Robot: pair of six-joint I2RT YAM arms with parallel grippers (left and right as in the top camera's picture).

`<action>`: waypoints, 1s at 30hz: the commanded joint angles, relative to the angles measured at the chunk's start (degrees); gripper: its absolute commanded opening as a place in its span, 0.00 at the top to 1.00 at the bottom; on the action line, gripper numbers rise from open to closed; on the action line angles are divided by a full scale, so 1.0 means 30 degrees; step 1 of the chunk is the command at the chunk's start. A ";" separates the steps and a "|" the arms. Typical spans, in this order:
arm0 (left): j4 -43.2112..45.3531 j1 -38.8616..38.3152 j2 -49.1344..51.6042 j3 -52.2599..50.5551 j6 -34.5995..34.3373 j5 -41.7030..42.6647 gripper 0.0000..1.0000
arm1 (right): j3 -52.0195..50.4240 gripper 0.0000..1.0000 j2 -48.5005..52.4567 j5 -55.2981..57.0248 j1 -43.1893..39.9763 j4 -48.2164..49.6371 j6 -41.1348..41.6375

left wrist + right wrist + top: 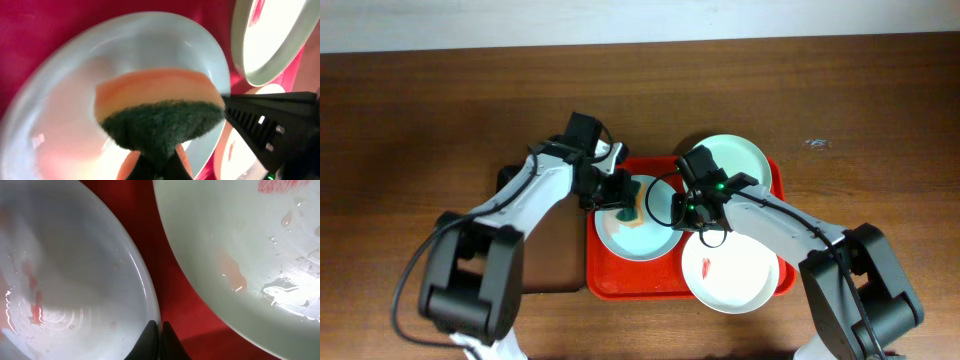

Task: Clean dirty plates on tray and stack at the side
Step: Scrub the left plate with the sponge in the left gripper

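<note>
On tray: three plates; sponge on one.

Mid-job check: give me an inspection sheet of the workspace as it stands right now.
Surface: brown wooden table.
Job's things: red tray holds the centre plate; the rear plate and the red-smeared front plate overhang its rim.
Clutter: brown tray left of the red one.
End effectors: left end effector shut on a sponge pressed to the centre plate; right end effector pinching that plate's rim.
Cables: black cable loop beside the right wrist.
Surroundings: pale strip beyond the table's far edge; nothing else seen.
</note>
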 commanded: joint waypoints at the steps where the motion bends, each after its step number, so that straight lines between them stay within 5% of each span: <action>1: -0.0969 -0.0816 -0.1319 0.0386 0.0430 -0.5297 1.00 | 0.0175 0.96 0.0102 -0.0561 0.0036 0.0073 -0.0612; 3: -0.0831 -0.1938 -0.1260 -0.0379 -0.0714 -0.7781 1.00 | 0.0175 0.96 0.0102 -0.0787 0.0036 0.0131 -0.0867; 12: -0.0372 -0.2499 0.1005 -0.0546 -0.1596 -0.8619 1.00 | 0.0175 0.96 0.0102 -0.0867 0.0036 0.0138 -0.1188; 14: -0.0364 -0.2499 0.1537 -0.0546 -0.1588 -0.6462 1.00 | 0.0175 0.96 0.0102 -0.1217 0.0036 0.0255 -0.1603; 16: 0.0175 -0.2499 0.1537 -0.0539 -0.0947 -0.1370 1.00 | 0.0175 0.96 0.0102 -0.1246 0.0036 0.0255 -0.1588; 19: 0.0605 -0.2463 0.1384 -0.0138 -0.0867 0.0692 1.00 | 0.0175 0.96 0.0102 -0.1297 0.0036 0.0240 -0.1588; 25: -0.1392 -0.2288 -0.1180 0.0372 -0.1166 -0.7985 1.00 | 0.0175 0.96 0.0102 -0.1297 0.0036 0.0255 -0.1588; 30: -0.0262 -0.2302 -0.1122 -0.1515 -0.2259 -0.9653 1.00 | 0.0175 0.96 0.0102 -0.1297 0.0036 0.0262 -0.1581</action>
